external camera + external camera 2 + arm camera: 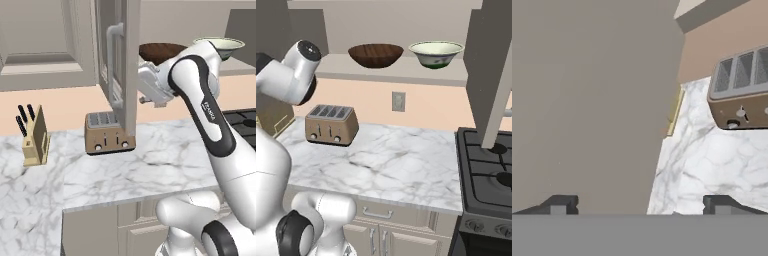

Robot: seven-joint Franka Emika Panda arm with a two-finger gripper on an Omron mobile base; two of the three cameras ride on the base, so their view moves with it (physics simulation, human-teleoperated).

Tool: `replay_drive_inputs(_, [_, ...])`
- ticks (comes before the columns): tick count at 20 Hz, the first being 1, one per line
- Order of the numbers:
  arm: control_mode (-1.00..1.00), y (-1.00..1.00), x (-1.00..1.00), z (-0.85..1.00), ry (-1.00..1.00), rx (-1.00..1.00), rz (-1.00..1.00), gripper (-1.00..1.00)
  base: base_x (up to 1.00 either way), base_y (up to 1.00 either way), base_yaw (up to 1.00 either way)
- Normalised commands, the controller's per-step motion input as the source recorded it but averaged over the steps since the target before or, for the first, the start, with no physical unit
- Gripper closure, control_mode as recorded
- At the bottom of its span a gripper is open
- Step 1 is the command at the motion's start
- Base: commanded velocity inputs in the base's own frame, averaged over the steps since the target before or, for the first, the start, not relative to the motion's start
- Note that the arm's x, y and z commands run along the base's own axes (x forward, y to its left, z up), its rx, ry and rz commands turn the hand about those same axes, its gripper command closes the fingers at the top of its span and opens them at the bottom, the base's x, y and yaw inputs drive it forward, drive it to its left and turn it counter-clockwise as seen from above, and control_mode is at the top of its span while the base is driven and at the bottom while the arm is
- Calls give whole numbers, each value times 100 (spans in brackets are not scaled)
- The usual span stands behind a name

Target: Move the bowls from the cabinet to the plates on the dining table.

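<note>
1. The hand [639,204] sits beside the opened grey-beige recessed-panel cabinet door [587,100]. Its two dark fingertips [559,204] stand spread wide, and nothing is held between them.
2. The wide dark brown wood-grain bowl [376,54] and the smaller glossy pale green-cream bowl [436,53] rest on the open cabinet shelf [396,70], side by side and apart.
3. Risk: the hand lies close against the door. A reach toward the shelf could clip the door edge or its long metal bar handle [114,67].
4. Risk: a low swing of the white arm [210,115] could strike the beige four-slot toaster [331,124] on the white grey-veined marble tabletop [396,165].
5. The right base view shows both bowls whole. In the left base view the arm covers part of each.
6. The left base view adds a light wooden knife block [35,142]. The right base view adds a black gas stove [488,170].
</note>
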Motion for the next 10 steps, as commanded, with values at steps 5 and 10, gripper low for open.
replay_drive_inputs(5, [-100, 70, 0, 0, 0, 2, 0, -100, 0, 0, 0])
replay_drive_inputs(10, [-100, 52, 0, 0, 0, 1, 0, -100, 0, 0, 0])
